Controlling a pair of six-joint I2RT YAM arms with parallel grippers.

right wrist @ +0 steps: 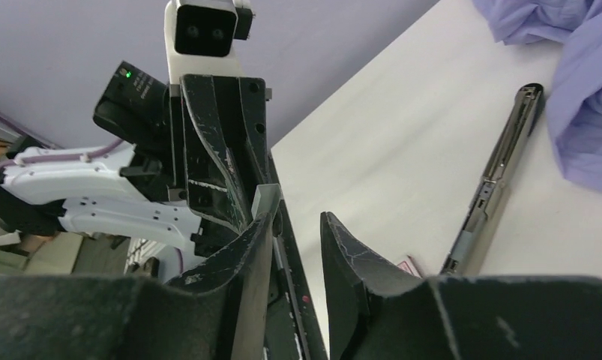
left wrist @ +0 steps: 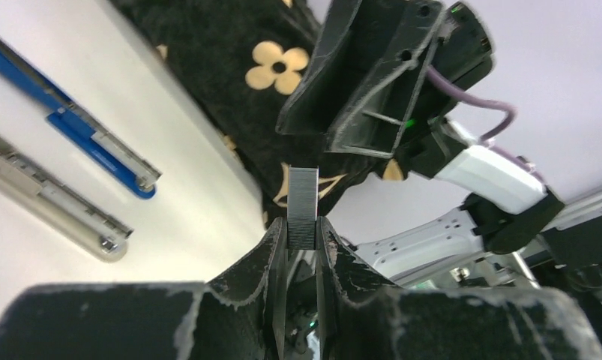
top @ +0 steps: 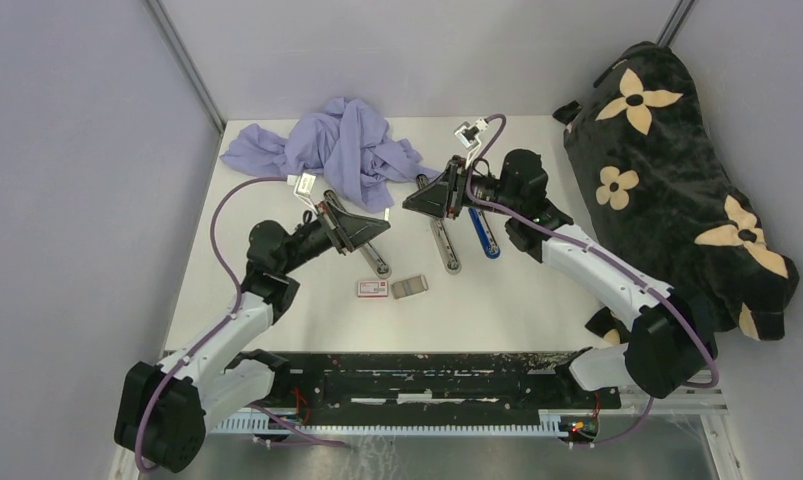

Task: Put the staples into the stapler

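Staples [left wrist: 302, 206] were ribbed grey metal, dull sheen. Table [top: 537, 300] matt white, smooth. Cloth [top: 342, 145] soft lilac fabric, crumpled. Bag [top: 677, 190] black plush, beige flower patches. Grey stapler [left wrist: 50, 199] satin metal; blue stapler [left wrist: 95, 146] glossy.

The white table [top: 308, 310] carries a crumpled lavender cloth [top: 342, 150] at 11 o'clock and a black flower-patterned bag [top: 677, 190] over its 3 o'clock edge. Around the centre lie three opened staplers side by side: a dark grey stapler [top: 379, 263], a silver stapler [top: 445, 245] and a blue stapler [top: 485, 238]. Toward 6 o'clock, a red-and-white box [top: 373, 288] lies just beside a grey staple tray [top: 410, 286].
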